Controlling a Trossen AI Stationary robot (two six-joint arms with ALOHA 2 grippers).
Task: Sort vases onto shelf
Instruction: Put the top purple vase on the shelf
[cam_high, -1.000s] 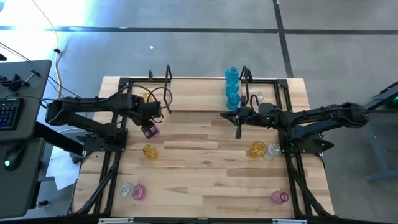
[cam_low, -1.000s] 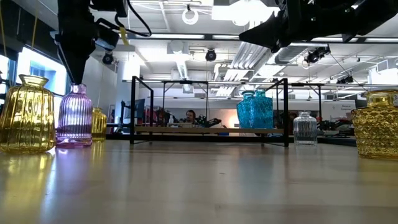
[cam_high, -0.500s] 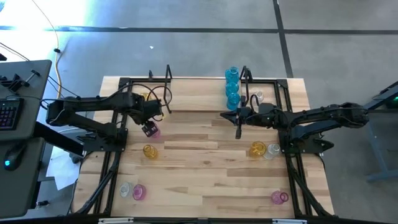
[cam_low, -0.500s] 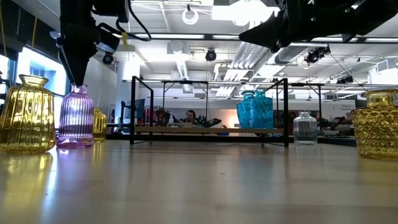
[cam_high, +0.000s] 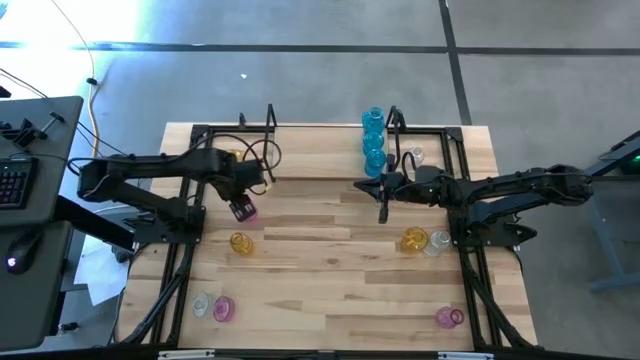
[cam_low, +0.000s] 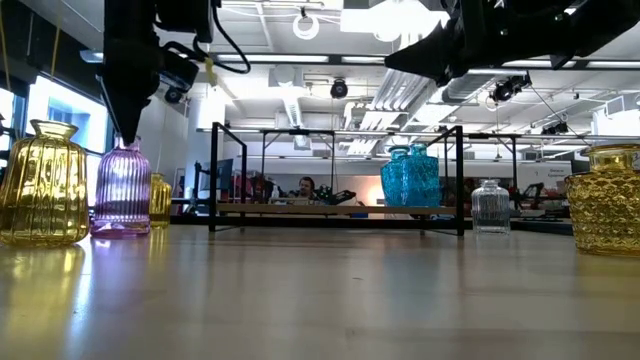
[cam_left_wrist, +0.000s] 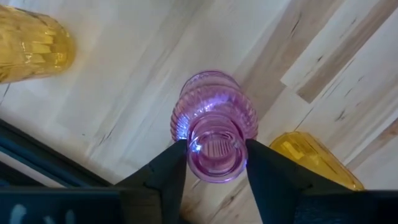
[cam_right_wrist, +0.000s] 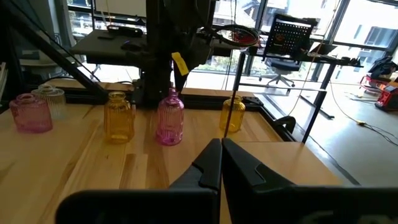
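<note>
The left gripper (cam_left_wrist: 213, 163) is coming down over the small ribbed pink glass vase (cam_left_wrist: 214, 122), its two dark fingers (cam_left_wrist: 166, 169) sitting one on each side of the vase's neck and seemingly pressing on it just under the rim. From where I'm standing it looks like a pinch on the neck only, with the round body standing on the table below.

That is what is worrying me. The glass is ribbed but the neck is narrow, so if the hold is light, the vase could be slipping or swinging as it lifts, and a tilt could be knocking it into the amber-yellow glass vase (cam_left_wrist: 314, 160) standing just beside it. A second amber vase (cam_left_wrist: 32, 42) is sitting a little farther off on the other side, near the black rod of the frame.

In the low view the pink vase (cam_low: 122, 187) is resting upright on the light wooden tabletop (cam_low: 320, 290), directly under the left arm, not yet on the low wood shelf with black metal rods (cam_low: 340, 209), where cyan-blue vases (cam_low: 411, 176) are already standing.

The right gripper (cam_right_wrist: 221, 163) is waiting with its fingers pressed together, hovering mid-table near the shelf, empty.
</note>
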